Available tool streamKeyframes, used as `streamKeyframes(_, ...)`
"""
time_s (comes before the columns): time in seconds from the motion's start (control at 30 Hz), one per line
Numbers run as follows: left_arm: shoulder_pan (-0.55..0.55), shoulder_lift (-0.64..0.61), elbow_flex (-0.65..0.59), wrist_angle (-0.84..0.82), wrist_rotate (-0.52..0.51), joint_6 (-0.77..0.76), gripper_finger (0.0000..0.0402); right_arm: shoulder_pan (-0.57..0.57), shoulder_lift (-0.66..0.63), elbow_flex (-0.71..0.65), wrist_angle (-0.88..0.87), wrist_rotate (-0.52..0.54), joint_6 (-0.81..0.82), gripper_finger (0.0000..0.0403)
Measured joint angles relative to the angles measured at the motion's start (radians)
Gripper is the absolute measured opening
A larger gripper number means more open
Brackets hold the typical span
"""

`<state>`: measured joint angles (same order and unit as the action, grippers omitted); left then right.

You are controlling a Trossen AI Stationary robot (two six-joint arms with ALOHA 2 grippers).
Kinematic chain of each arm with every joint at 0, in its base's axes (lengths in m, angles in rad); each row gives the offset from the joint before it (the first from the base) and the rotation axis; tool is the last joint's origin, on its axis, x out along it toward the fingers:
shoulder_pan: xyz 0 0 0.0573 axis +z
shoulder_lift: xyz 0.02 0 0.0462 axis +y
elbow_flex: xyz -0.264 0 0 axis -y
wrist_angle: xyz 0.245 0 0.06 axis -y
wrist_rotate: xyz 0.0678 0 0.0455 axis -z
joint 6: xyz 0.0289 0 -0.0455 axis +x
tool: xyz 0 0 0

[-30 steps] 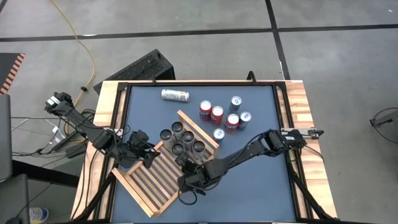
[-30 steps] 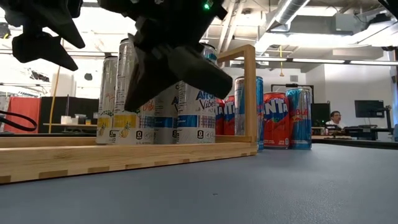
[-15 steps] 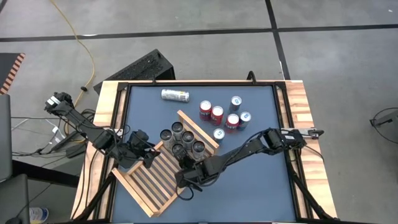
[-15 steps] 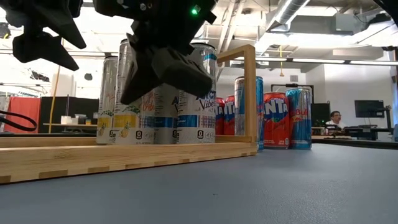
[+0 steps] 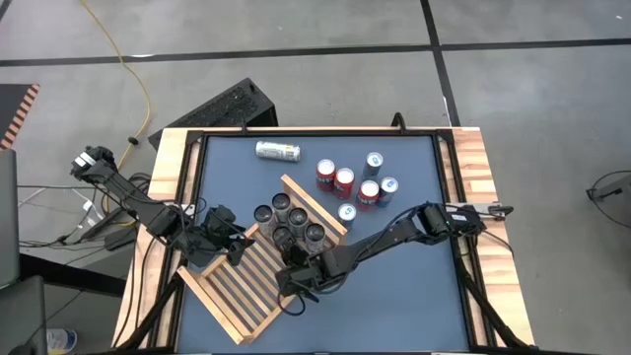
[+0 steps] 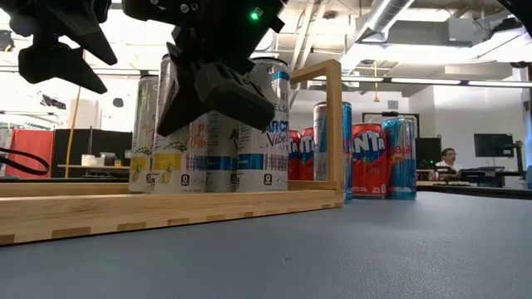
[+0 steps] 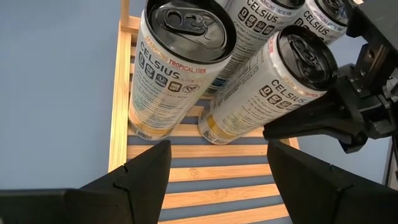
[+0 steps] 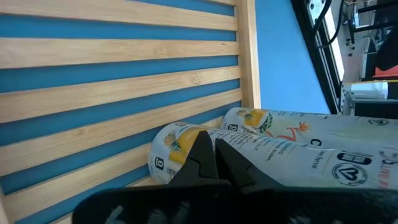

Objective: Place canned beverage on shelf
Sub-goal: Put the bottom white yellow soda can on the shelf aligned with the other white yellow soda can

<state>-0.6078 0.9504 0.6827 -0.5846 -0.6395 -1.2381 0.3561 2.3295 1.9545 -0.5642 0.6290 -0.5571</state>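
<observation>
R gripper (image 5: 294,283) pinched shut, empty, over shelf (image 5: 240,296) by cans (image 5: 289,221); lift straight up, don't clip them; L gripper (image 5: 240,252) part-open, idle.

Upright cans (image 5: 287,221) on shelf (image 5: 235,289) far end, loose cans (image 5: 353,184) behind on table (image 5: 404,296)

We count one large slatted rack of light wood (image 5: 240,284) on the blue table. On it stand five tall slim cans with dark tops (image 5: 289,219). Beside the rack we count six upright cans off it: three red soda cans (image 5: 343,181) and three blue soda cans (image 5: 375,163). One pale can (image 5: 277,151) lies on its side. Two dark arms are present.
</observation>
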Motion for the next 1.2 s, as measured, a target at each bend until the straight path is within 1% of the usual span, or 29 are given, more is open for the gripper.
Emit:
streamKeyframes(0.53, 0.000, 0.000, 0.000, 0.000, -0.001, 0.000, 0.0253, -0.038, 0.000, 0.000, 0.034, 0.001, -0.009, 0.0000)
streamKeyframes(0.73, 0.000, 0.000, 0.000, 0.000, -0.002, 0.005, 0.0253, 0.007, -0.012, 0.000, 0.042, 0.004, -0.072, 0.0000)
streamKeyframes(0.87, 0.000, 0.000, 0.000, 0.000, -0.002, 0.005, 0.0253, 0.053, -0.044, 0.000, 0.040, 0.007, -0.079, 0.0000)
streamKeyframes(0.93, 0.000, 0.000, 0.000, 0.000, -0.002, 0.005, 0.0253, 0.065, -0.051, 0.001, 0.004, 0.055, -0.080, 0.0000)
streamKeyframes(1.03, 0.000, 0.000, 0.000, -0.001, -0.003, 0.005, 0.0253, 0.066, -0.049, 0.000, -0.055, 0.160, -0.080, 0.0000)
streamKeyframes(1.2, 0.000, 0.000, 0.000, 0.000, -0.016, 0.015, 0.0253, 0.054, -0.049, 0.000, -0.094, 0.189, -0.080, 0.0000)
